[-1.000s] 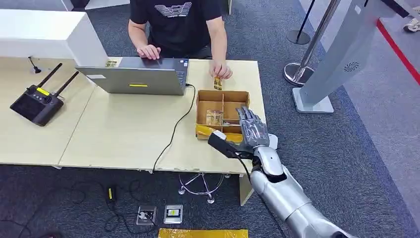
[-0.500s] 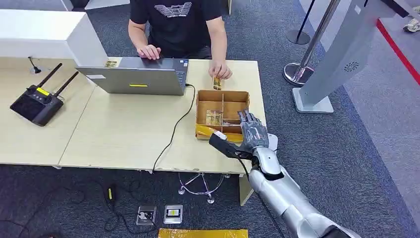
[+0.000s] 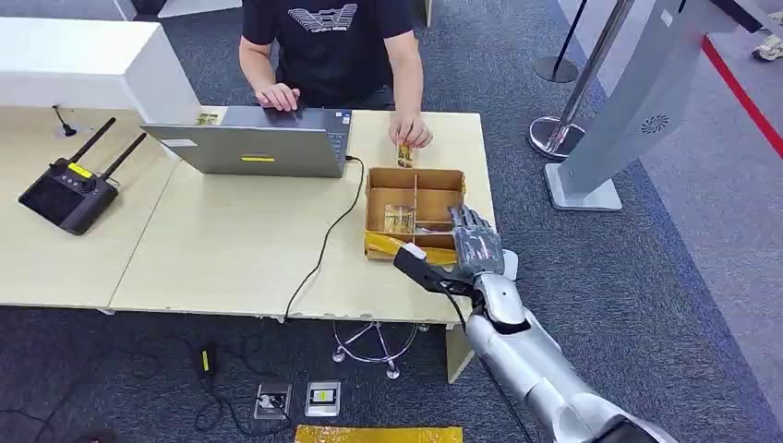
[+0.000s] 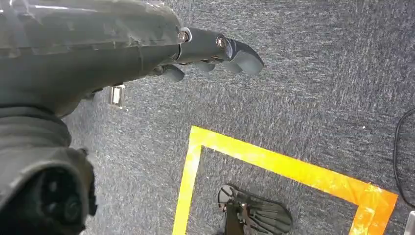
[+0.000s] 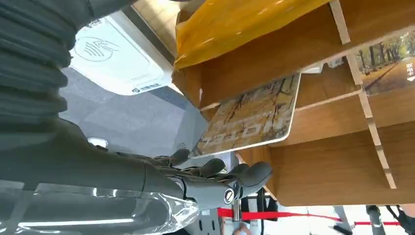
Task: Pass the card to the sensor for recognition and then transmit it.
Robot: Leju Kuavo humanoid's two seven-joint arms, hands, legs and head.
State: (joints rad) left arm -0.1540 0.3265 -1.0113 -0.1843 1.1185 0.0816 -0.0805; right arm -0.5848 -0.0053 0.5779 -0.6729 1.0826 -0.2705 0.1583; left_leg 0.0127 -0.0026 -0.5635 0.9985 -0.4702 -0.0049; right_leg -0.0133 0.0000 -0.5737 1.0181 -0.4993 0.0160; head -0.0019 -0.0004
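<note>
**Right robot hand at the card box, near the table's right edge**

A card (image 5: 252, 117) printed with autumn trees leans in a compartment of the open cardboard box (image 3: 414, 214), its lower edge just above the fingers (image 5: 244, 178) of the right robot hand (image 3: 475, 242). From the wrist view it cannot be told whether those fingers touch the card; they are slightly curled and apart, and nothing is plainly held. Another card (image 3: 399, 219) lies in the box's left compartment. The box stands near the right edge of the table (image 3: 231, 249), with a white card reader (image 5: 117, 56) just beside it, close to the front right corner. The left robot hand (image 4: 205, 51) hangs over the grey carpet (image 4: 303, 73), fingers loosely curled around nothing. At the far edge a person (image 3: 328, 46) sits behind a laptop (image 3: 254, 138), one hand (image 3: 411, 132) holding a card just beyond the box. A black remote with antennas (image 3: 72, 187) sits on the table's left part.
</note>
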